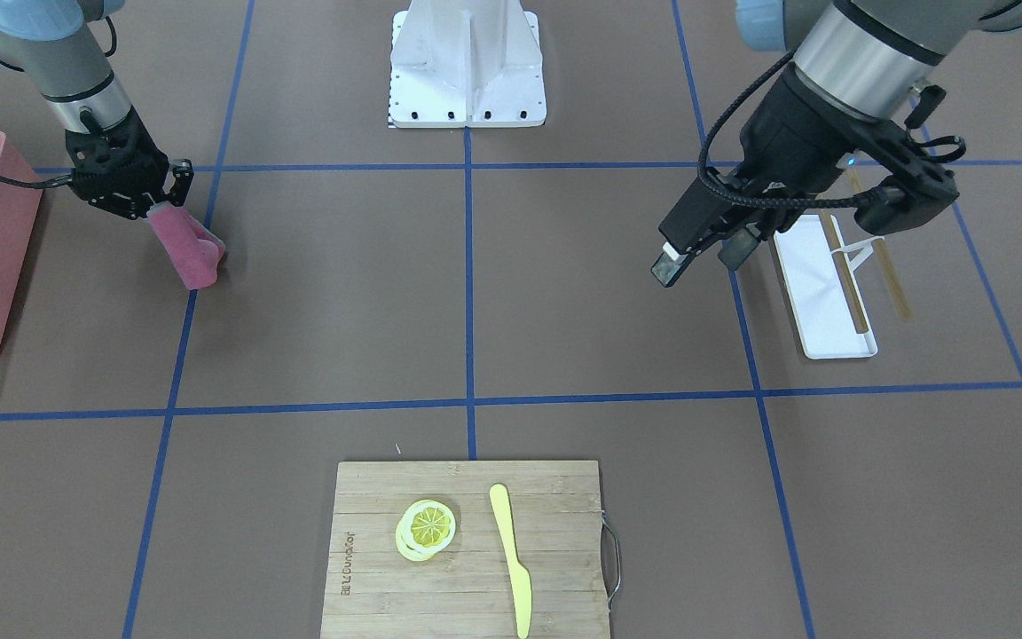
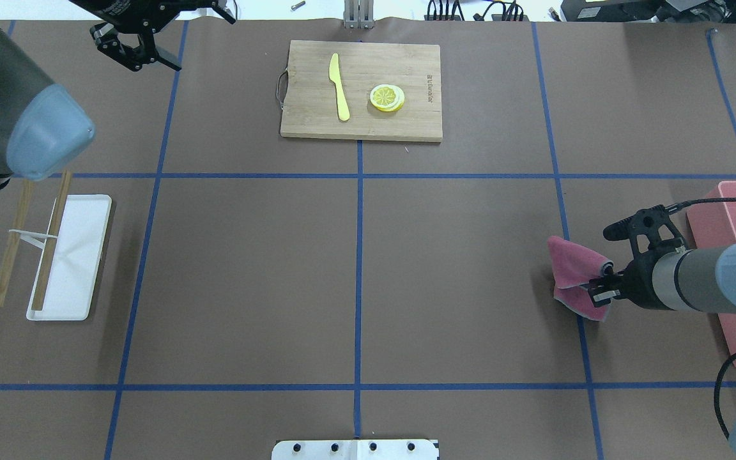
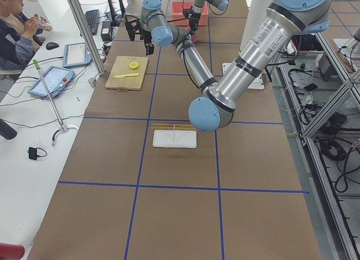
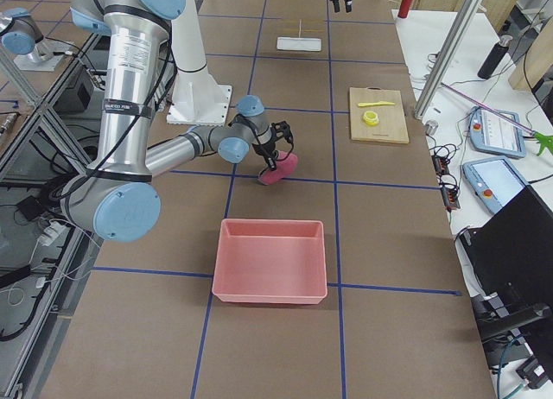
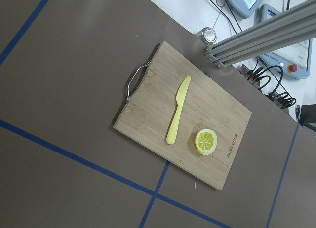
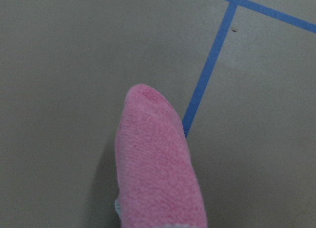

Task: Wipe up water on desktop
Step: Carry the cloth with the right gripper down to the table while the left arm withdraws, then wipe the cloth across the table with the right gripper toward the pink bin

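Observation:
The desktop [image 2: 246, 268] is matte brown with blue tape lines; no water shows on it. My right gripper [image 1: 163, 202] is shut on a pink cloth [image 1: 191, 250], which hangs down with its lower end at or just above the surface beside a blue tape line. The cloth also shows in the overhead view [image 2: 574, 269], the right side view [image 4: 278, 167] and the right wrist view [image 6: 158, 173]. My left gripper [image 1: 697, 264] is open and empty, held high above the desktop near the white tray; in the overhead view [image 2: 151, 62] it is at the far left.
A bamboo cutting board [image 2: 406, 124] with a lemon slice [image 2: 387, 98] and a yellow knife [image 2: 340, 86] lies at the far middle. A white tray [image 2: 80, 255] with chopsticks [image 2: 48, 243] is on my left. A pink bin [image 2: 735, 230] stands on my right.

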{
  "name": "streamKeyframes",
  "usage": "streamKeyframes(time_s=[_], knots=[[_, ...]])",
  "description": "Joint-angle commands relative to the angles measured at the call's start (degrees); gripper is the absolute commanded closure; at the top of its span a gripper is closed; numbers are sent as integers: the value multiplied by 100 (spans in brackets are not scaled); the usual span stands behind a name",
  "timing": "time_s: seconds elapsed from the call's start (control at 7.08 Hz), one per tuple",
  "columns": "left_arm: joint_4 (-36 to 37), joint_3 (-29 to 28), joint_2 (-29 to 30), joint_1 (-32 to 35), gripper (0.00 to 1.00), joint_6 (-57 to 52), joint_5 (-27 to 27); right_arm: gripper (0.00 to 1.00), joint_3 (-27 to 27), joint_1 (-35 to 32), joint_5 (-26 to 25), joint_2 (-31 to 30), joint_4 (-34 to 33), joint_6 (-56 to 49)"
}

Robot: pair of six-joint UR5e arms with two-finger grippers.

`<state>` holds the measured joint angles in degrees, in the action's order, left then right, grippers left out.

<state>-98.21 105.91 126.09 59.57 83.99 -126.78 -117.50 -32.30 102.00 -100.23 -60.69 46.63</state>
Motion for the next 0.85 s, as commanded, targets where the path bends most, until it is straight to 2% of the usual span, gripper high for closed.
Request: streamKeyframes(time_s=[0.0, 0.14, 0.28, 0.42, 0.56, 0.71], knots=[[-5, 123, -566, 412, 2, -986, -144, 100, 174, 125, 92, 604, -274, 257], [4, 123, -995, 763, 2, -1747, -180, 100, 184, 519, 48, 1532, -1199, 921], [4, 114, -1330, 1167, 2, -2502, -398, 100, 210, 810, -56, 2559, -2470, 1258], [13, 53, -1498, 1493, 2, -3023, -713, 100, 558, 1178, -475, 3405, -3022, 1627], [13, 35, -1700, 1618, 2, -3377, -734, 100, 1014, 1278, -514, 3875, -3001, 1909], [13, 9, -1841, 1636, 2, -3485, -725, 100, 1141, 1279, -506, 3992, -3001, 1912]])
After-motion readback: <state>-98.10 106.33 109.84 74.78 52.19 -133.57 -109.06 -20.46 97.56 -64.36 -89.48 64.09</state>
